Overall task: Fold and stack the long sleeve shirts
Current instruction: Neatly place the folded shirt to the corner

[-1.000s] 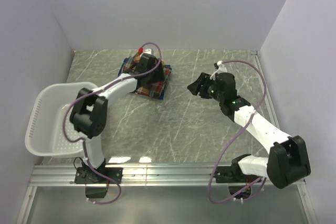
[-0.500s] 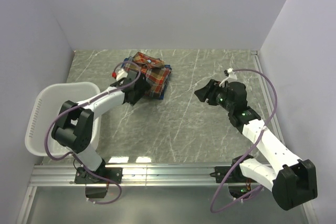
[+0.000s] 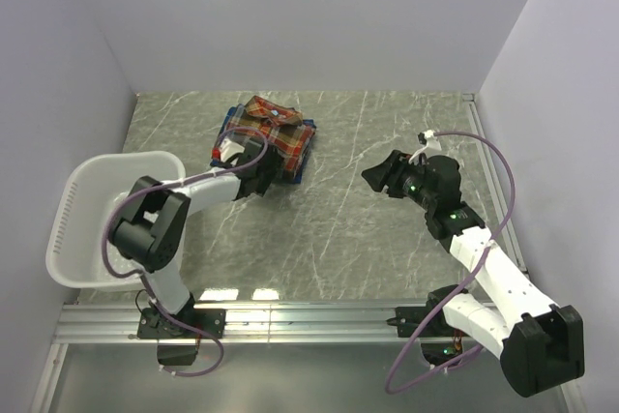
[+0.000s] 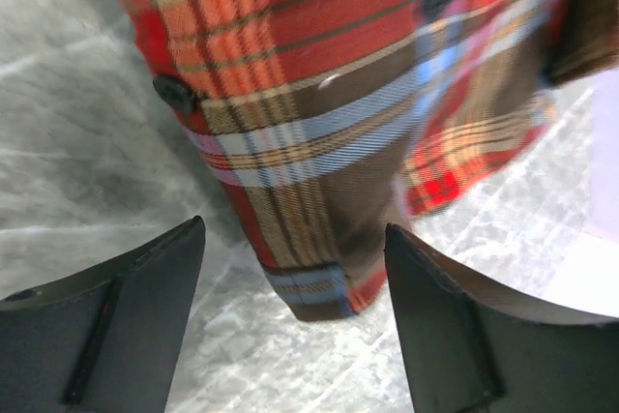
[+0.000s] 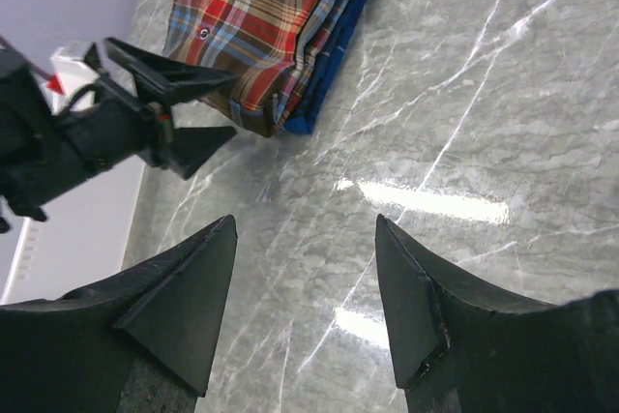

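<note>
Lab test cell: bare white walls (image 3: pixel 309 16) enclose a marbled table (image 3: pixel 338 229).

No readable text, label, brand or number in any view.

Bright, even overhead light fills the scene; glare streaks the marble table (image 3: pixel 387 239) near 6 o'clock. Up close, the red plaid shirt (image 4: pixel 319 94) blurs toward 1 o'clock.

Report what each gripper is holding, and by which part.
Nothing is held. The left gripper stands open at the red shirt's near corner without clamping it; the right gripper hangs open above the table.
</note>
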Robot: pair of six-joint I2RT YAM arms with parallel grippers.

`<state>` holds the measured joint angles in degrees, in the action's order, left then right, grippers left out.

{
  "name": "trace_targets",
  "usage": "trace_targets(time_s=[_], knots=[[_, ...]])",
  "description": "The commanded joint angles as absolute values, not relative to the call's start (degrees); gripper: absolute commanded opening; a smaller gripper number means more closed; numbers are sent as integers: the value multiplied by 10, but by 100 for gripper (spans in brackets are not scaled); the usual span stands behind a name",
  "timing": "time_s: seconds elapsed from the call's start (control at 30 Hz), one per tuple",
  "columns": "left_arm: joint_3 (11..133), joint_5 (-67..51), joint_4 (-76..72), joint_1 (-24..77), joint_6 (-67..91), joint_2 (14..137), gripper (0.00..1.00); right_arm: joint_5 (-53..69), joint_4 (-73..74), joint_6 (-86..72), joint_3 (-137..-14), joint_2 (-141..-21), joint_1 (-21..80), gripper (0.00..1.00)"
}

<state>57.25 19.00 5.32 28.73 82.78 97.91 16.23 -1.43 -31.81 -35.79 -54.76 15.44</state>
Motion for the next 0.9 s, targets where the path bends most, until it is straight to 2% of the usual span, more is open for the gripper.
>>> trace_targets(time_s=[0.0,0.2,0.3,0.4,0.43,0.57,0.73,0.87], knots=[[594,204,18,297,871,1016,79,171,-34,-308,-347,-536,149,66],[606,200,-12,304,875,1065,69,171,-34,-301,-346,-539,149,66],[620,201,-1,305,892,1092,58,171,-33,-301,-346,-541,149,66],[640,207,17,305,905,1118,44,171,-34,-301,-345,-544,149,66],[649,206,20,304,914,1123,35,171,-34,-301,-345,-546,149,66],[673,217,34,294,929,1145,17,171,-32,-301,-347,-551,149,66],[676,231,52,248,967,1146,6,170,-25,-297,-352,-561,149,66],[660,243,62,187,990,1131,2,169,-22,-294,-355,-570,149,66]])
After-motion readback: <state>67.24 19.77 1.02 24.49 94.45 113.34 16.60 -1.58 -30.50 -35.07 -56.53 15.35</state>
